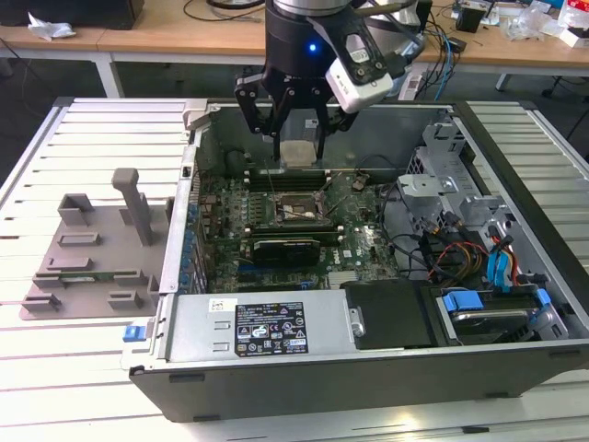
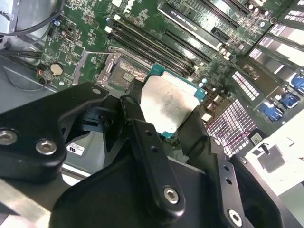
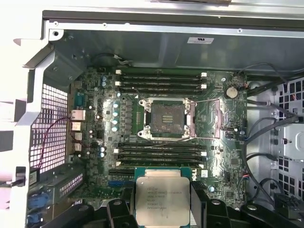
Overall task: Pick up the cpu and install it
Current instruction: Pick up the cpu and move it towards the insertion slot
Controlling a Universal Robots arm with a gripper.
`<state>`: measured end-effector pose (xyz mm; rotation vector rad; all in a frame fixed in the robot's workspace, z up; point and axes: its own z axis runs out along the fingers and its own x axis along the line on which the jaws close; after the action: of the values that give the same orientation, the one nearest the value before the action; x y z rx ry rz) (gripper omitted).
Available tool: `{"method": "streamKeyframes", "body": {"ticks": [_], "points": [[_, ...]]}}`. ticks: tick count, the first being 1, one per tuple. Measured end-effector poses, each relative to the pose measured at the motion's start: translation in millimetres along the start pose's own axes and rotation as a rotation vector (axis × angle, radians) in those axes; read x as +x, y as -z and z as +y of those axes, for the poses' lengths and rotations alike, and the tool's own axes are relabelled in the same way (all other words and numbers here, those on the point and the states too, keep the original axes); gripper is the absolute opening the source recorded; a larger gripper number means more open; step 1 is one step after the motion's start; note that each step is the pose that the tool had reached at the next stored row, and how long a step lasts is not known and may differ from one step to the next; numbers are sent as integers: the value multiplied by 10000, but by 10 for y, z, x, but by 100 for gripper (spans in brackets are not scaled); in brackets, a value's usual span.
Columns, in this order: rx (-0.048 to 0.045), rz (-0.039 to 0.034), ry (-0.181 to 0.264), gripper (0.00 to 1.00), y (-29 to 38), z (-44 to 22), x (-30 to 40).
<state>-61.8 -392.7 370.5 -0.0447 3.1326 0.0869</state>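
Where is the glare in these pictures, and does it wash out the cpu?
In the first wrist view the case frame washes out white, the cpu evenly lit; in the second wrist view its metal top has a soft sheen against the dark gripper; in the exterior view lighting is even.

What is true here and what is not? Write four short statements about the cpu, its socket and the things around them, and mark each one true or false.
1. The end effector is shut on the cpu. True.
2. The cpu sits in the socket. False: the socket is open and empty, and the cpu is held clear of it, above the motherboard.
3. The computer case lies open, with the motherboard exposed. True.
4. The grey fixture plate lies inside the case. False: it lies outside it, on the slatted table, at the exterior view's left of the case.
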Motion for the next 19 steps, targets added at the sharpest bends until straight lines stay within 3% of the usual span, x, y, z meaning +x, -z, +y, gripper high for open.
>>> {"method": "streamKeyframes", "body": {"ticks": [2,3,4,11,19], "points": [[0,0,0,55,-21,-1,0],[-1,-1,0,55,-100,17,0],[0,0,0,55,-222,123,-2],[-1,-1,0,55,-378,189,-3],[0,-1,0,55,-496,214,-3]]}}
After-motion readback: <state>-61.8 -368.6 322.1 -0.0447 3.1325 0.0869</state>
